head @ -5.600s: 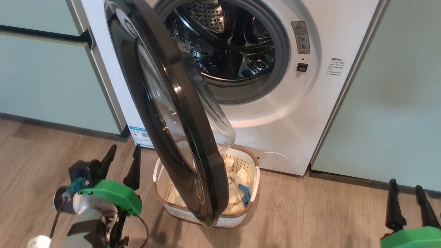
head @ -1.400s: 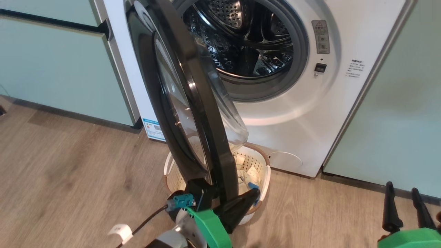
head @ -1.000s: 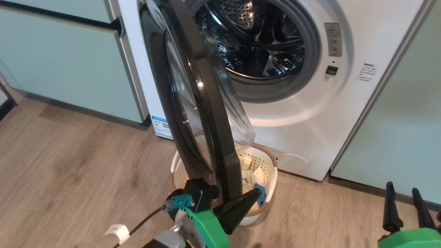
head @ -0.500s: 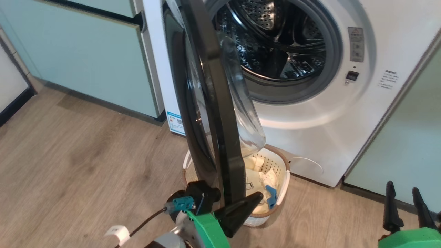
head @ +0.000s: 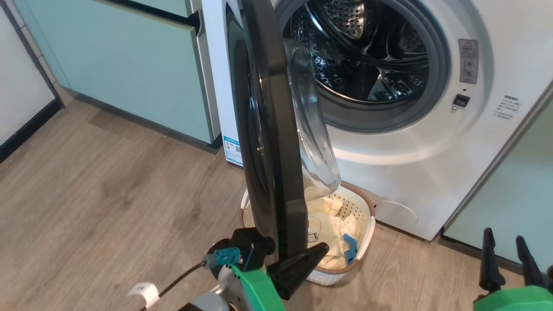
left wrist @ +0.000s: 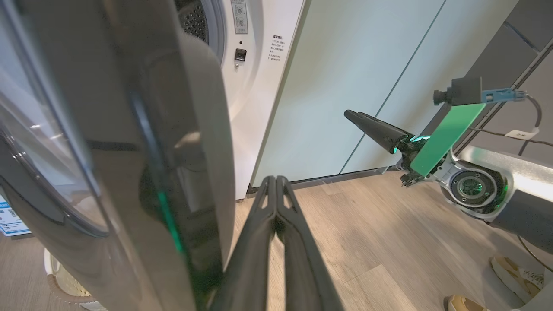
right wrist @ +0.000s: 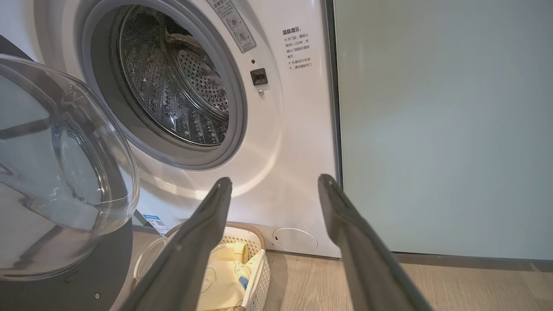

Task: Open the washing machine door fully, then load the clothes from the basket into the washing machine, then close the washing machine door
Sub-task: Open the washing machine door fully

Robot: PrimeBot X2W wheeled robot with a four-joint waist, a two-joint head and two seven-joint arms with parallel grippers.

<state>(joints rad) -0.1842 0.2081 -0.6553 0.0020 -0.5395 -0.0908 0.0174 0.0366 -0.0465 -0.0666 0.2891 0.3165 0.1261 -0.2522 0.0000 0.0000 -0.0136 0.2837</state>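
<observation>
The washing machine [head: 414, 142] stands with its steel drum [head: 367, 47] exposed. The washing machine door [head: 272, 129] hangs open, nearly edge-on to me, its glass bowl [head: 315, 134] facing the drum. My left gripper [head: 322, 249] is shut, its closed fingers [left wrist: 274, 203] lying against the inner side of the door's [left wrist: 173, 129] lower rim, holding nothing. Under the door sits the basket [head: 367, 224] with cream clothes [head: 324, 220] and a blue piece [head: 350, 248]. My right gripper [head: 505, 255] is open and empty, low at the right, its fingers [right wrist: 216, 203] pointing at the machine's lower right edge.
Pale-green cabinets flank the machine on the left [head: 129, 65] and right [head: 518, 194]. Wooden floor [head: 108, 194] spreads out to the left of the door. A person's shoes [left wrist: 510, 268] stand on the floor behind my right arm [left wrist: 497, 190].
The camera has turned, shifting the whole picture to the right. The door has swung wider, now nearly edge-on, with my shut left gripper staying at its lower rim. The right gripper has moved a little sideways.
</observation>
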